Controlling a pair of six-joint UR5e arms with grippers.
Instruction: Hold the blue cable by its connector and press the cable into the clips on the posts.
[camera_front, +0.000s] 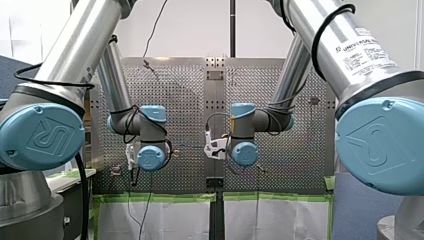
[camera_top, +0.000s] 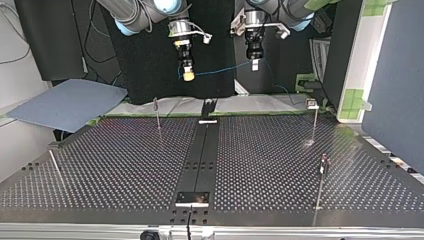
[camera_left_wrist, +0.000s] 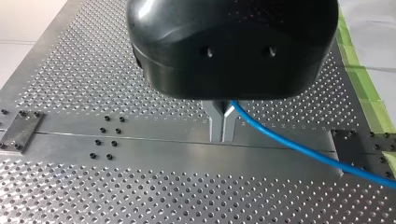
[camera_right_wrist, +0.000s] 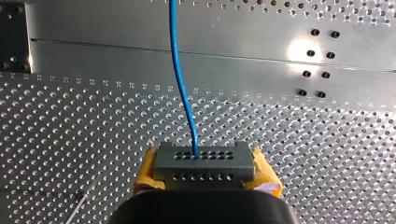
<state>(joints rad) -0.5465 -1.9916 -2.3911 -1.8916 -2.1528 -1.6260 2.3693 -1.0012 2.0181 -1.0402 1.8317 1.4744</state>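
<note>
The task is only at its start: the blue cable (camera_top: 220, 70) hangs in the air between the 2 arms, well above the worktop (camera_top: 125, 165), and it is in no clip (camera_top: 312, 104) yet. My right arm's fingers (camera_right_wrist: 145, 172), with yellow pads, are closed on the grey connector (camera_right_wrist: 204, 161) at the cable's end. My left arm's fingers (camera_left_wrist: 215, 123) pinch the cable itself further along. All the pressing is left. I count 1 cable, 1 connector and 3 upright posts (camera_top: 158, 117); 1 thin rod (camera_top: 56, 167) at the top view's left is perhaps a 4th.

Bright, even light — glare spots on the table (camera_right_wrist: 299, 49).
</note>
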